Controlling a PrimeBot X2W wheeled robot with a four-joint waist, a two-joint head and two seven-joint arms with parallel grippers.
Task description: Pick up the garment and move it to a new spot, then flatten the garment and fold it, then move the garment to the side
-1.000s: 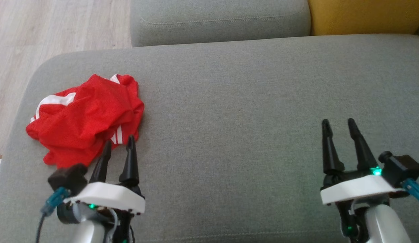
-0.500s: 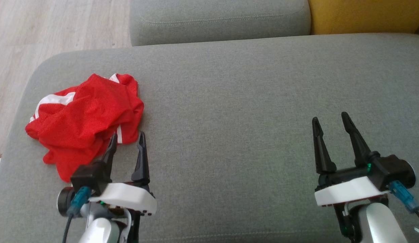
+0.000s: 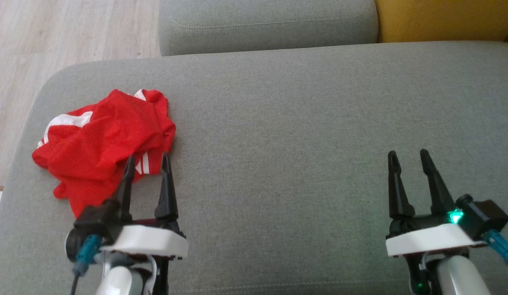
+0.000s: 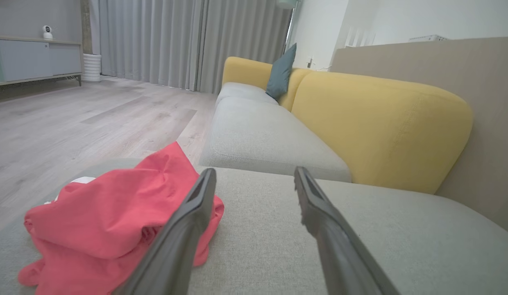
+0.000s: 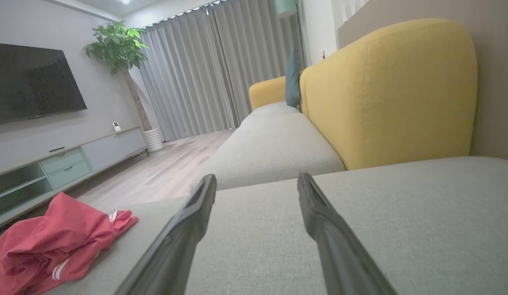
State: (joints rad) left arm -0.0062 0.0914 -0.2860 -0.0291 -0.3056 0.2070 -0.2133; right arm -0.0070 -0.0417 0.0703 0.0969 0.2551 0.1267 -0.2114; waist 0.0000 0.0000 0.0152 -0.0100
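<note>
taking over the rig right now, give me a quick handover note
Left gripper: open, empty, fingers at the near edge of the garment; contact unclear.
Right gripper: open, empty, over the bare grey cushion, well apart from the garment.
Garment: crumpled red heap on the cushion's left end.
Done: nothing yet.
To do: pick up, move, flatten, fold, set aside.

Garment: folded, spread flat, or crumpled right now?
Crumpled. The red garment lies in a bunched heap on the grey cushion, its layers overlapping, not laid flat.
</note>
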